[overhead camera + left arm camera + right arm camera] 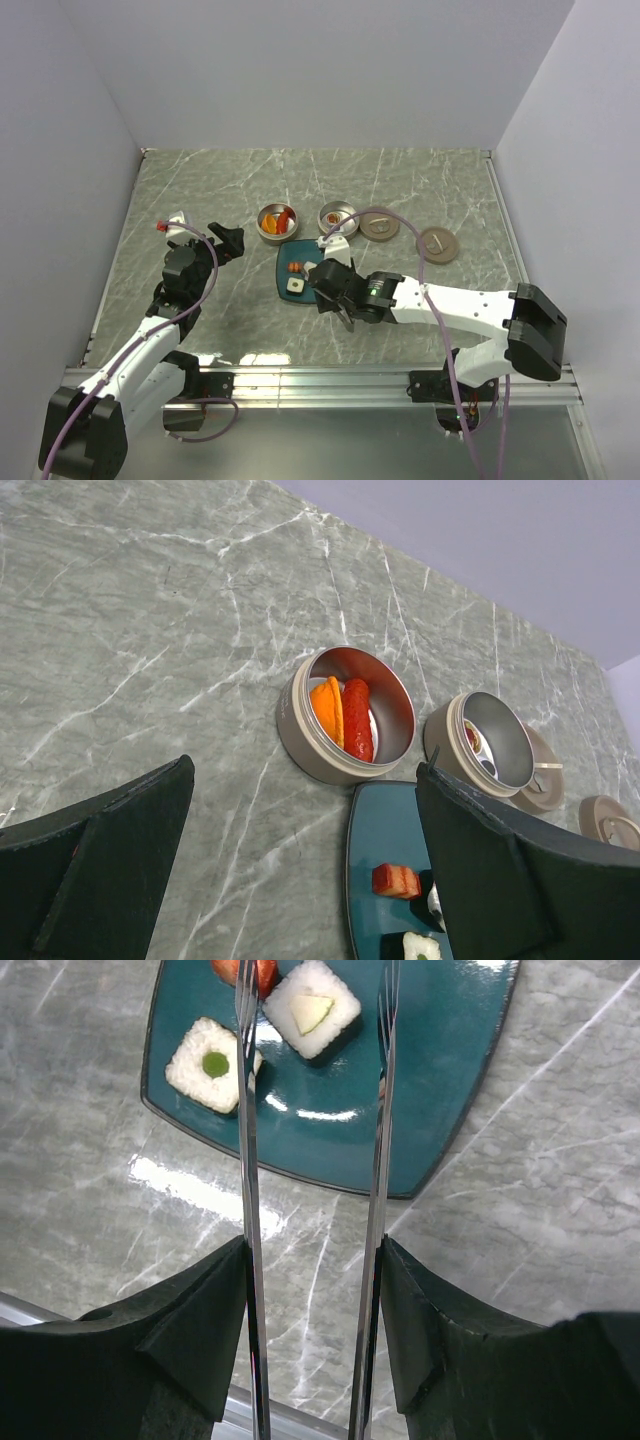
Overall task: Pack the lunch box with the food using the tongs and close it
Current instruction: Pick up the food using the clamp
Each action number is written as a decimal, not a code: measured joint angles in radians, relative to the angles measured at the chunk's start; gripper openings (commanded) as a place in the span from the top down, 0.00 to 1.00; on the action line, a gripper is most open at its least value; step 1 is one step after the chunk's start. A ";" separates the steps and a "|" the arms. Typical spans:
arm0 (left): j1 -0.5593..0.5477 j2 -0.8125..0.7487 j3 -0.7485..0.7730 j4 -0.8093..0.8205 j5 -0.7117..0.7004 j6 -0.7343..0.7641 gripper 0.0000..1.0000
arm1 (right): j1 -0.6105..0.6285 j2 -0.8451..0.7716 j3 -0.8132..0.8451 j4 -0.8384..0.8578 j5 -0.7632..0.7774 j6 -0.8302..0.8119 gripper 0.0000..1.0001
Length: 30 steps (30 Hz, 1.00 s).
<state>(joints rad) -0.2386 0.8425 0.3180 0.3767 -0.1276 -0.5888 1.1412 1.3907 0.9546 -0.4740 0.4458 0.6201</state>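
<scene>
My right gripper [313, 1260] is part open around the tongs [247, 1160], one finger pressing on the outside of each silvery arm. The arms stand apart, and their tips hang over the teal plate [430, 1080]. On the plate lie two white blocks of food [212, 1064] [313, 1008] and a red piece [240, 968]. One round tin of the lunch box [300, 740] holds an orange piece [328, 708] and a red elongated one [357, 720]. A second tin [450, 742] stands to its right. My left gripper [300, 850] hangs open left of the plate [380, 830], holding nothing.
Two round tan lids [380, 226] [437, 244] lie right of the tins. Grey walls close in the marble table [200, 190] on the left, back and right. A metal rail [330, 375] runs along the near edge by the arm bases.
</scene>
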 measured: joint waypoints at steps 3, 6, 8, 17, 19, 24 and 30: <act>0.000 0.000 0.000 0.000 0.000 0.000 0.01 | 0.000 0.013 0.000 0.011 -0.011 0.000 0.39; 0.000 0.000 0.000 0.000 0.000 0.000 0.00 | 0.000 0.028 0.000 0.011 -0.021 0.000 0.40; 0.000 0.000 0.000 0.000 0.000 0.000 0.01 | 0.002 0.040 0.000 0.011 -0.021 0.001 0.40; 0.000 0.000 0.000 0.000 0.001 0.000 0.01 | 0.006 0.069 0.000 -0.003 -0.021 0.027 0.52; 0.000 0.000 0.000 0.000 0.001 0.000 0.01 | 0.006 0.069 0.000 -0.006 -0.021 0.033 0.60; 0.000 0.000 0.000 0.000 0.000 0.000 0.00 | 0.006 0.076 0.002 -0.016 -0.020 0.038 0.72; 0.000 0.000 0.000 0.000 0.000 0.000 0.01 | 0.006 0.078 0.025 -0.049 0.009 0.036 0.74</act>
<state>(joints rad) -0.2386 0.8421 0.3180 0.3767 -0.1272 -0.5888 1.1473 1.4685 0.9794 -0.5232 0.4549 0.6563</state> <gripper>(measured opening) 0.995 0.423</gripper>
